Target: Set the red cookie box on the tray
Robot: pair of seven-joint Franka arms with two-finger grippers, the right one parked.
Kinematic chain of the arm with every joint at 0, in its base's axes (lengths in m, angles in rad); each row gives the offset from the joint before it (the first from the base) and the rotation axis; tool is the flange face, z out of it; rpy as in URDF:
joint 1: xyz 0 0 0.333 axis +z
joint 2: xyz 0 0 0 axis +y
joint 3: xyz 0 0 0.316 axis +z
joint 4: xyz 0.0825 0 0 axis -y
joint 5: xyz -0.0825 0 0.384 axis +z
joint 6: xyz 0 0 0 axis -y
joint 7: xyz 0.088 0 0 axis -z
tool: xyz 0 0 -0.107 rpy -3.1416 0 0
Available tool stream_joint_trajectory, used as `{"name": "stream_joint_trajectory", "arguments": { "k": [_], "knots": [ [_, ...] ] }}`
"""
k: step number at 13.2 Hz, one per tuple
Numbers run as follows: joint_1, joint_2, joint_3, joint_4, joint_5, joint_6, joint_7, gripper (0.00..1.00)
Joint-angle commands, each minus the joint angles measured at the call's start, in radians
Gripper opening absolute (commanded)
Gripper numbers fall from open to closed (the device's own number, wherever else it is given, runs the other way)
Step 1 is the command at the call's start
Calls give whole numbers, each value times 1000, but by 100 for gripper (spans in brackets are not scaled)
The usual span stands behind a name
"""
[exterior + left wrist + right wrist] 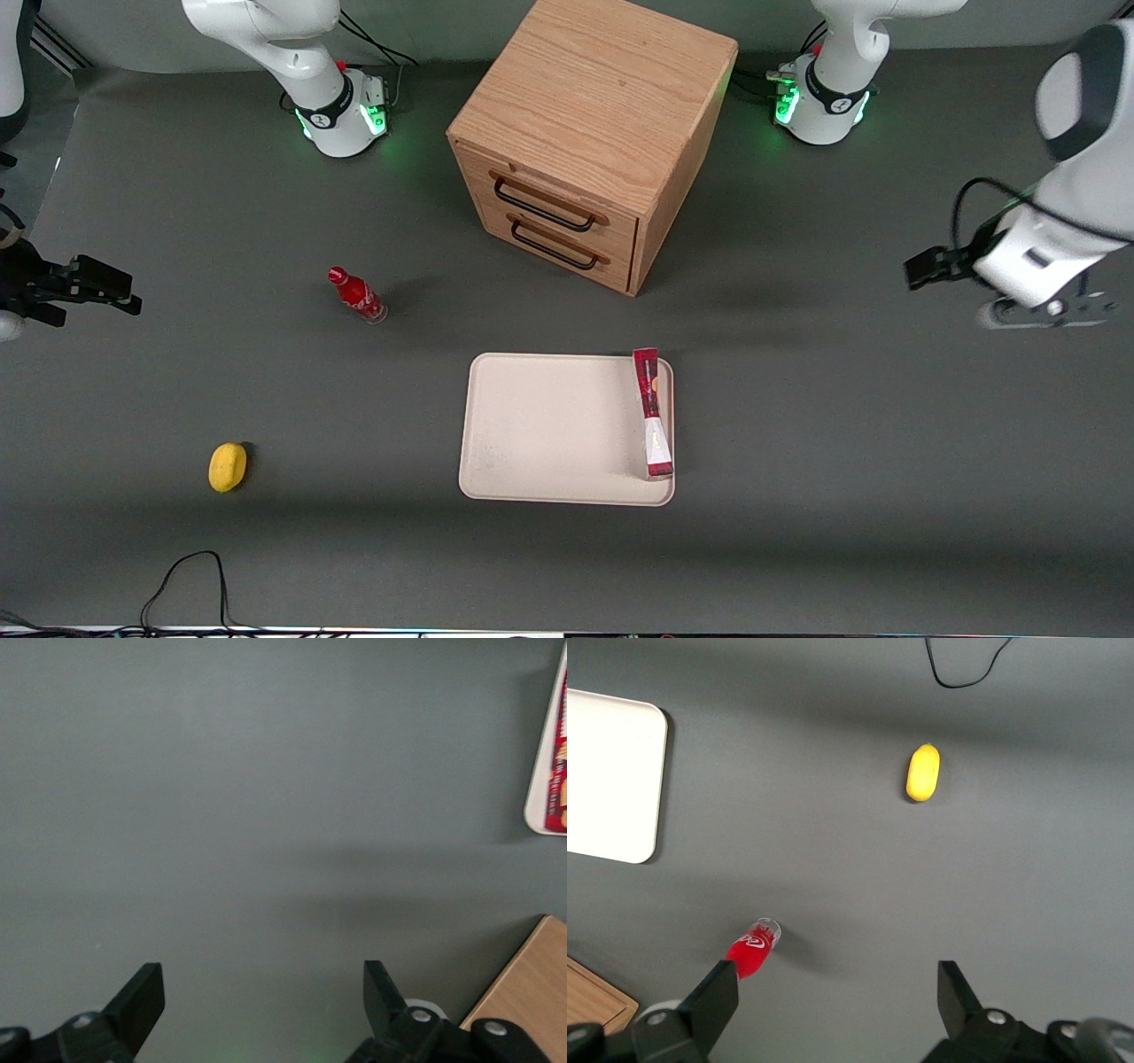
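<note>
Gripper [257, 1010] spread wide, nothing held, up over bare table [842, 425] toward working arm's end, well apart from tray [540, 425]. Red cookie box [651, 412] already on tray, standing on narrow side along rim nearest working arm. Probably light, stiff carton, easily tipped; best pinched across thin faces. Wooden drawer cabinet [589, 133] close by; much open room elsewhere.

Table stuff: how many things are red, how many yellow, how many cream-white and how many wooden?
Red: 2, the red cookie box standing on edge on the tray, and the small red bottle.
Yellow: 1, the lemon.
Cream-white: 1, the tray.
Wooden: 1, the drawer cabinet.
Total: 5.
The gripper hangs open over bare table.
</note>
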Motion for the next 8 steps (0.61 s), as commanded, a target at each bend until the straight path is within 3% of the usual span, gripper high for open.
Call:
{"name": "stream_joint_trajectory", "arguments": {
  "k": [1,3,8],
  "knots": [
    [69,-34,-16,-27,27,-19,11,100],
    [127,-24,-75,13,29,-26,6,100],
    [119,-2,-70,77,27,-88,0,100]
  ]
}}
